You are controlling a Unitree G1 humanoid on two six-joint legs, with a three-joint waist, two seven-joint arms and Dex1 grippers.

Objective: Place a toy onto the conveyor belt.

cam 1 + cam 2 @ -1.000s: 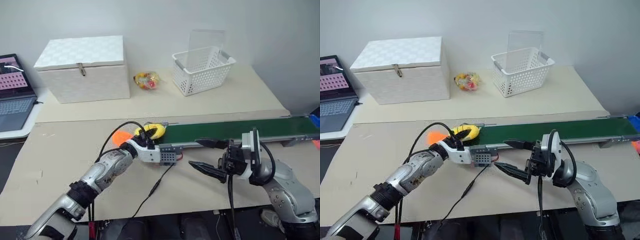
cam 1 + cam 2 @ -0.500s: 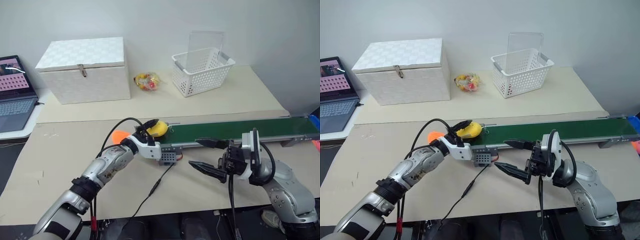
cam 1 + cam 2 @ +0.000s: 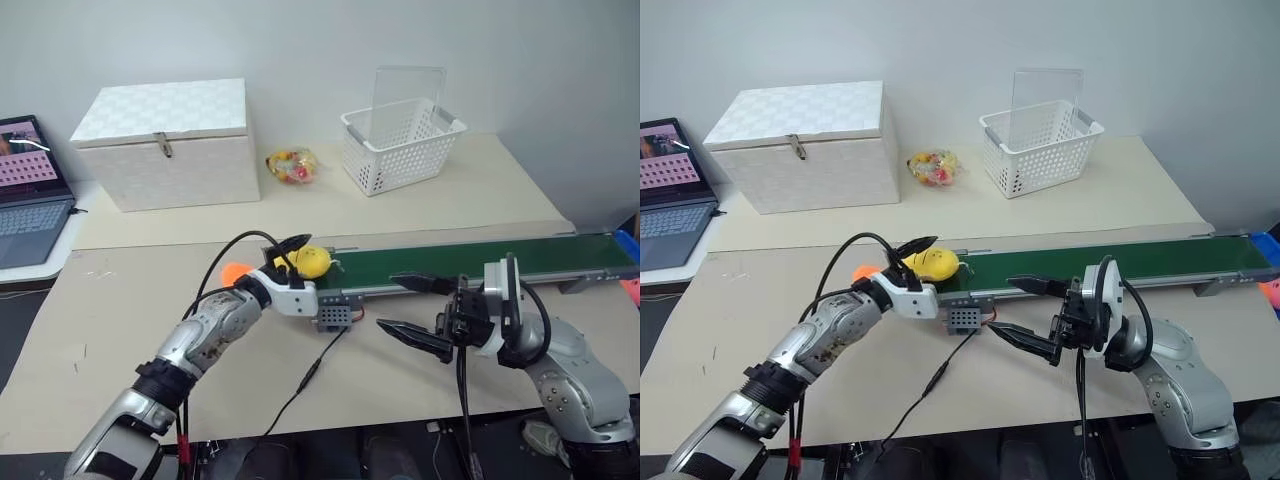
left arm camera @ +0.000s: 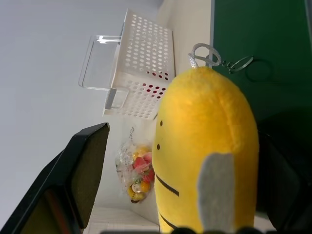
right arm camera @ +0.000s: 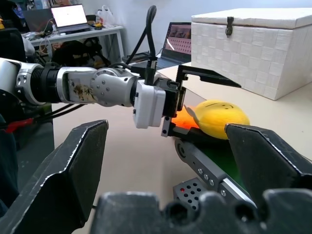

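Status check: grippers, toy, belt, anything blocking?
Left gripper open around the yellow toy. Toy resting on conveyor belt end. Right gripper open, empty. Belt ahead unobstructed.

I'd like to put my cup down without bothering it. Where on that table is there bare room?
Bare tabletop lies between the white box and the belt, and behind the belt below the basket. The belt's near end is crowded: the toy lies there between the open left gripper's fingers, with the motor box and cable beside it.

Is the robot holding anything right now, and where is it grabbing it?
Nothing. The yellow oval plush toy lies on the dark green conveyor belt, between the left gripper's open fingers. The right gripper is open too.
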